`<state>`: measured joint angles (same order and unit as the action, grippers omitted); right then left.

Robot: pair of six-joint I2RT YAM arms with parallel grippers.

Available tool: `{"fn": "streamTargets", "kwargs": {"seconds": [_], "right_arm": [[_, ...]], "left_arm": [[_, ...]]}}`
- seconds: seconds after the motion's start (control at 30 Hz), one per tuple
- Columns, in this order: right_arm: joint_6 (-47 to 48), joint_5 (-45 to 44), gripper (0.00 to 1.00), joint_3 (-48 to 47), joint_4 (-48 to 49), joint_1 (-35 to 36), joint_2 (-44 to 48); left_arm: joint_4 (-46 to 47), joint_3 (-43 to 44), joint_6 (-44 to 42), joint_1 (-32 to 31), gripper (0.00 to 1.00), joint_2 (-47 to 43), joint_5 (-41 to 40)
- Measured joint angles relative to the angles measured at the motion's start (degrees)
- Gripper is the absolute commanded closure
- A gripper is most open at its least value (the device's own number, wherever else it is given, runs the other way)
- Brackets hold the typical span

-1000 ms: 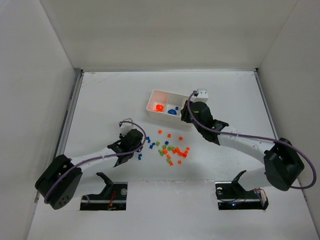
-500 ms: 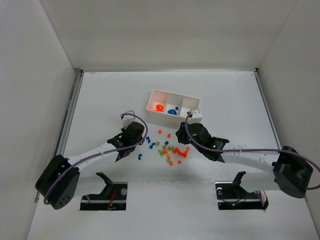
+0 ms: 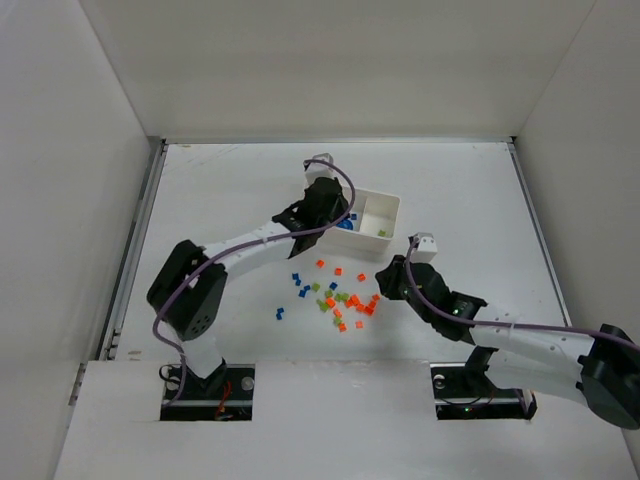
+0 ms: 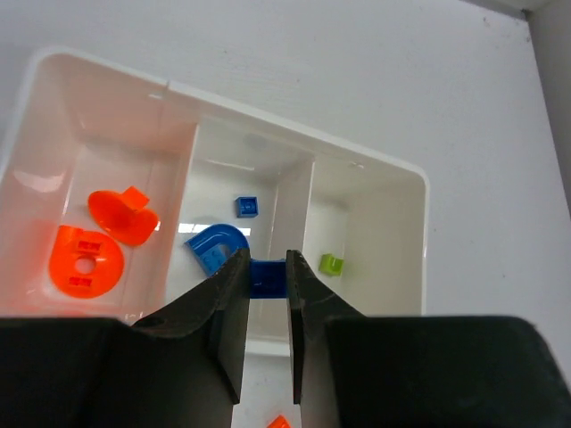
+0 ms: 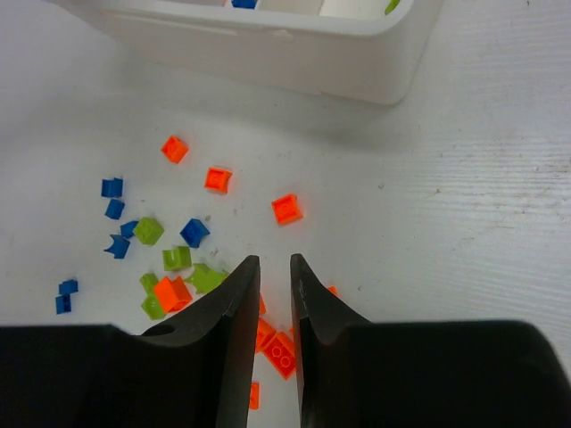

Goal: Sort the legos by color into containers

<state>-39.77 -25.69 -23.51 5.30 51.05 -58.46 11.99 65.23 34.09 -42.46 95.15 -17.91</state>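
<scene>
Left tool [image 4: 267,260] swung over the tray [image 4: 393,234], clamped on a blue lego [image 4: 266,276]; right tool [image 5: 274,261], fingers apart, near it.

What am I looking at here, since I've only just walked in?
Two robot arms are sorting legos by color into a white tray. The left gripper pinches a small blue lego over the tray's middle compartment, where other blue pieces lie. The right gripper hovers open above the ones loose on the table, holding nothing.

tray [image 3: 380,212]: left half under arm [image 3: 255,240] | blue lego [image 4: 265,276]: partly behind left pincer [image 4: 266,263]
</scene>
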Motion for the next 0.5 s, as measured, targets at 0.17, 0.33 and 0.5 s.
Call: {"fn": "streamTargets", "kwargs": {"seconds": [0.17, 0.33, 0.5], "right_arm": [[-0.61, -0.17, 0.71, 0.07, -0.42, 0.00, 2.43], [-0.33, -0.15, 0.71, -0.04, -0.98, 0.09, 2.38], [1.38, 1.36, 0.70, -3.30, -0.46, 2.60, -4.63]], "left_arm": [[-0.33, 6.34, -0.70, 0.04, 0.73, 10.32, 2.05], [-1.36, 8.09, -1.09, 0.09, 0.63, 13.09, 2.62], [-0.76, 5.44, -1.33, 0.57, 0.63, 9.33, 2.45]]}}
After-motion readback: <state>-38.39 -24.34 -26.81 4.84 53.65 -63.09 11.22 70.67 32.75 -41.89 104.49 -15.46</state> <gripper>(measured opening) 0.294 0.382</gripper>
